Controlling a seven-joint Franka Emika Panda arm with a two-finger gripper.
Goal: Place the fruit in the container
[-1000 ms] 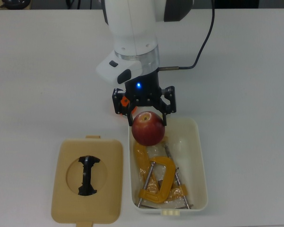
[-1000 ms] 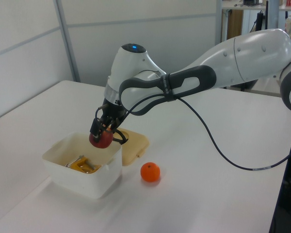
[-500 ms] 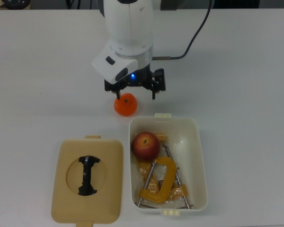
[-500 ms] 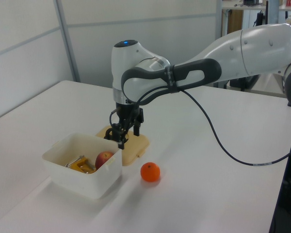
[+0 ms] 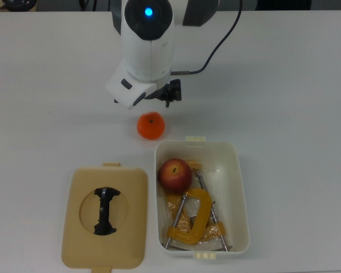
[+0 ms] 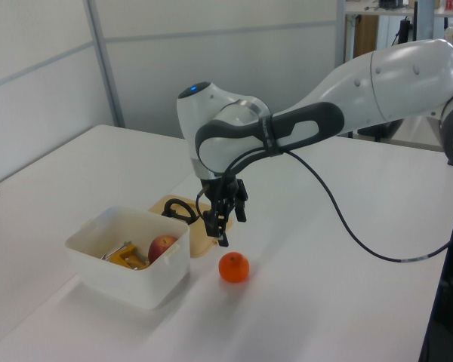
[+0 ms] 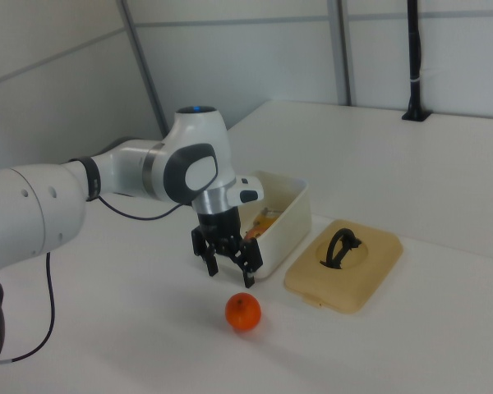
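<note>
A deep white plastic container (image 5: 238,187) with rounded corners and cream latch tabs at its short ends sits on the smooth white counter (image 5: 295,85). Inside it, at the end nearest the arm, rests a glossy red apple (image 5: 175,174) with a yellowish blush, beside a yellow-orange metal C-clamp (image 5: 191,219) lying on crinkled clear wrapping. Just outside that same end of the container, on the counter, lies a small bright orange citrus (image 5: 150,125) with a green stem dot. A flat tan lid (image 5: 104,219) with a black handle lies alongside the container, on the top view's left. The white arm bends down over the counter with its wrist vertical, and the black gripper (image 7: 228,261) hangs above the citrus without touching it, its two fingers spread apart and holding nothing. The right view shows this gap plainly, while the top view hides most of the gripper under the wrist housing; the left view shows the apple over the container's wall.
</note>
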